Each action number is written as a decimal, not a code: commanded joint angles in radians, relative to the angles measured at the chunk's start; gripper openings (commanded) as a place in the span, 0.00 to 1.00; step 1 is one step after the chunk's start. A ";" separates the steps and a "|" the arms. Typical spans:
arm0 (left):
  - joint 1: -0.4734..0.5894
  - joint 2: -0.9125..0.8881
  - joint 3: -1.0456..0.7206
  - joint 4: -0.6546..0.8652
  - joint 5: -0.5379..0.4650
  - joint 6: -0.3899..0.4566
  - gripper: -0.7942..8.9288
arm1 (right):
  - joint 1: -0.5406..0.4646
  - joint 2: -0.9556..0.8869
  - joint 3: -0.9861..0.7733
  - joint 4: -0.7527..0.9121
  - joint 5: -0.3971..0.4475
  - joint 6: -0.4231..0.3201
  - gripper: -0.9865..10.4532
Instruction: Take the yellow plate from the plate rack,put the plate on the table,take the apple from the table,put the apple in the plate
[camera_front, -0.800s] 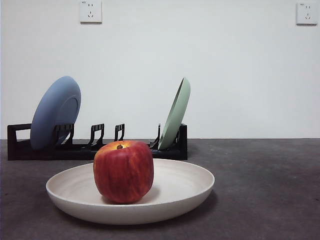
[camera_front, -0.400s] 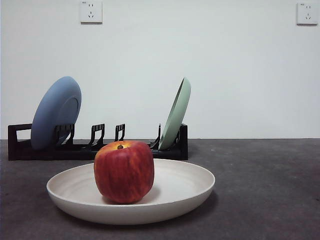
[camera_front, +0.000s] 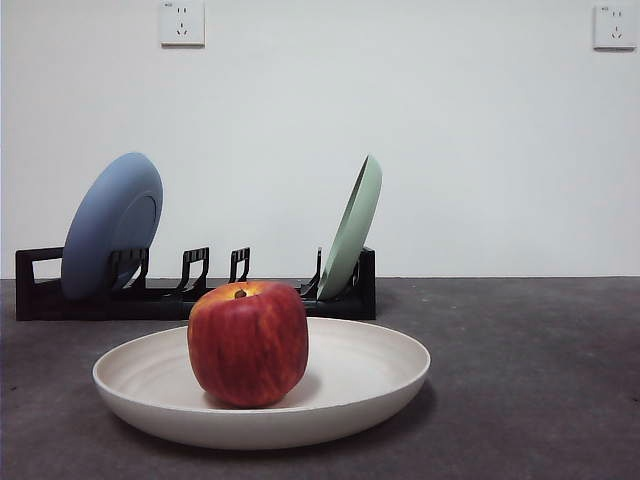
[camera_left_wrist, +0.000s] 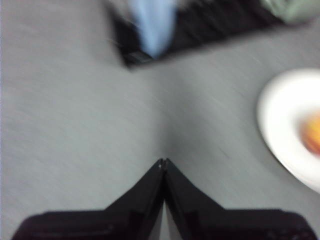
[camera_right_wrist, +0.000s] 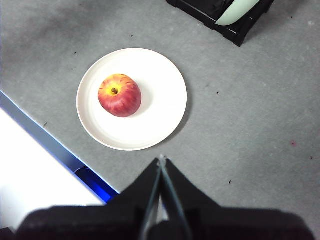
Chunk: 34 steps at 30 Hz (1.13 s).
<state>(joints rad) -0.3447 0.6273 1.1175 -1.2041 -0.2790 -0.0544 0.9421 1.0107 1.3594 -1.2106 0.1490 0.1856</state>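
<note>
While both arms hang above the table (camera_front: 540, 380), the apple (camera_front: 247, 343) sits upright in the plate (camera_front: 360, 385), stem up, left of the plate's centre in the front view. The plate lies flat on the table, in front of the rack (camera_front: 200, 295) and apart from it. Behind, the rack carries a blue plate (camera_front: 110, 225) leaning at its handle end and a green plate (camera_front: 352, 225) standing nearly on edge at the other end; the slots between them hold nothing.

Right wrist view: the right gripper (camera_right_wrist: 161, 161) is high above bare table, jaws together at the tips, holding nothing. The plate lies just beyond its tips, with the apple resting off-centre in it. One end of the rack with the green plate shows at the far corner.

Left wrist view (blurred): the left gripper (camera_left_wrist: 163, 162) is also above bare table, jaws together and holding nothing. The plate, with an orange smear that is the apple, shows at one edge, well apart from the gripper; the rack and blue plate lie beyond.
</note>
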 joint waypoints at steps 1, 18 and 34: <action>0.146 -0.085 -0.174 0.301 0.095 0.292 0.08 | 0.000 0.001 0.000 0.004 0.001 -0.003 0.09; 0.352 -0.624 -1.110 1.189 0.482 0.104 0.08 | 0.000 0.001 0.000 0.005 0.001 -0.003 0.09; 0.350 -0.620 -1.110 1.040 0.323 0.101 0.08 | 0.000 0.001 0.000 0.005 0.001 -0.003 0.09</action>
<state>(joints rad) 0.0048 0.0067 0.0181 -0.1715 0.0406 0.0544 0.9421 1.0111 1.3594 -1.2106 0.1497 0.1856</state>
